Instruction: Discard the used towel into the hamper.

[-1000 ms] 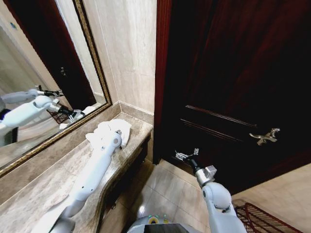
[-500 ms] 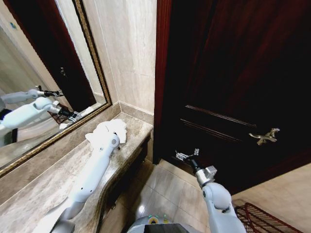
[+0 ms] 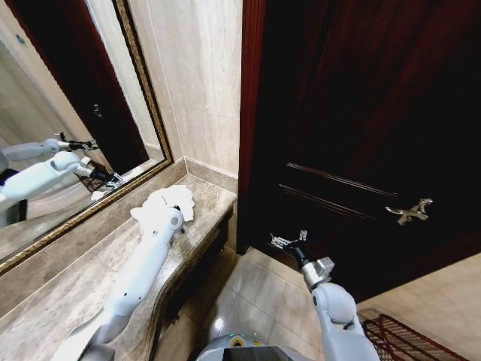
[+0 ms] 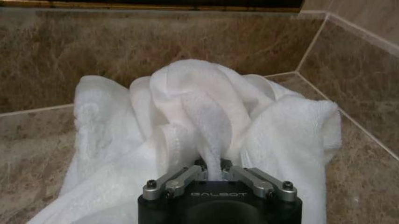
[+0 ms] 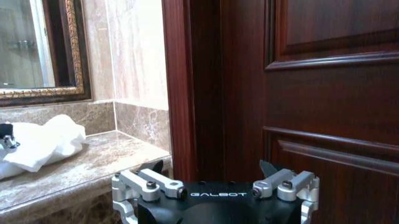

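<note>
Your left wrist cam shows the left gripper (image 4: 213,169) pinching a fold of bunched white towel (image 4: 206,116); right gripper (image 5: 212,170) hangs spread by the door (image 5: 324,84).

- The hamper (image 3: 402,340) sits in the bottom corner of the head view, on the robot's right. The picture's edge cuts most of it off, so you see just some red-brown wire.
- The robot's own left arm covers part of the towel (image 3: 170,204) in the head view.
- In the left wrist view, the towel's lower part runs off the picture's edge.
- The left gripper (image 4: 212,171) has its fingertips buried in a fold of towel, so the tips are hidden.
- In the right wrist view, the right gripper (image 5: 212,169) is cut off at the bottom.
- In the head view, the right gripper looks too small to show its fingers well.
</note>
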